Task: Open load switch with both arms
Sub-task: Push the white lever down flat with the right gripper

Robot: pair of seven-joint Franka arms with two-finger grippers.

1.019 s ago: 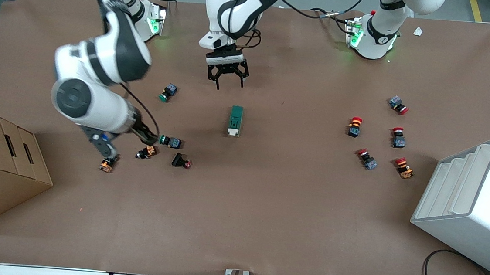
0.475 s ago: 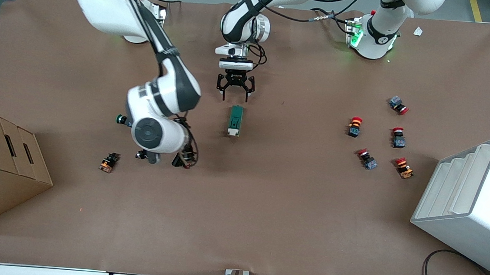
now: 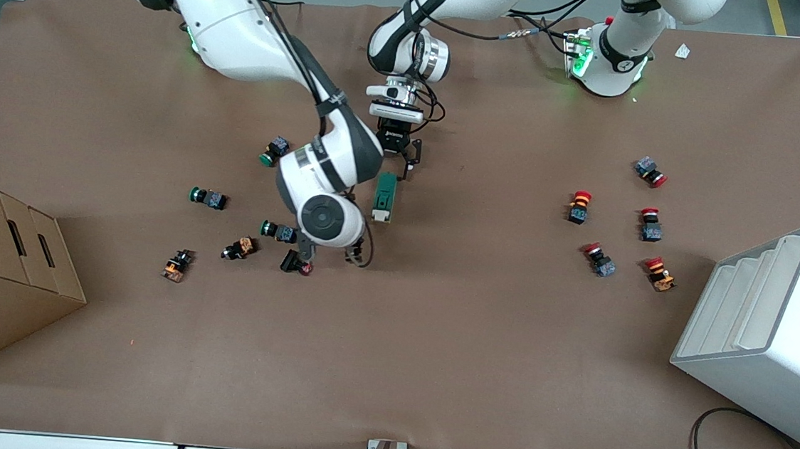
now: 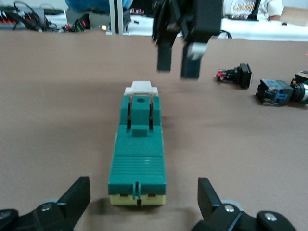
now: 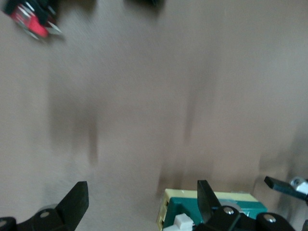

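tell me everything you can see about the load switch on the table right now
The load switch is a long dark-green block that looks like plastic, with a ribbed top, a raised green lever piece along its middle, a cream base and a white toggle at the end nearer the front camera. It lies flat on the brown table, mid-table. Nothing grips it: the left gripper, fingers open, is at its end nearer the robots' bases, and the right gripper hangs near its toggle end.
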